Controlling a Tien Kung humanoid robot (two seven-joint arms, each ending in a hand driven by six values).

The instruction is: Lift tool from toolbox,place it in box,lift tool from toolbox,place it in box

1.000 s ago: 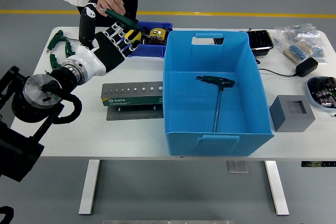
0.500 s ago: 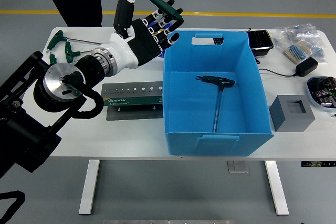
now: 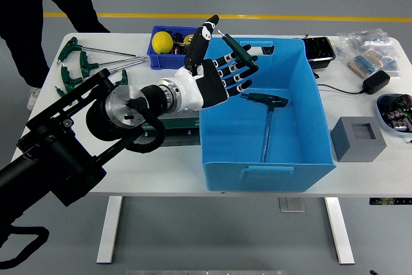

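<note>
My left hand reaches over the left wall of the big blue box, palm toward the box. Its fingers are partly curled on a green-handled tool that lies slanted across them, with the thumb pointing up. On the box floor lies a T-handle wrench with a green grip. Behind the hand stands the small blue toolbox, holding a yellow object. The right arm does not show.
Several green T-handle wrenches lie at the table's far left. A grey case is mostly hidden under my forearm. A grey block, black tray, adapter and parts dish sit right. A person stands far left.
My left hand has swung right with the tool, from above the small toolbox to over the big box's left wall. The person let go of the tool and stepped off to the left.
</note>
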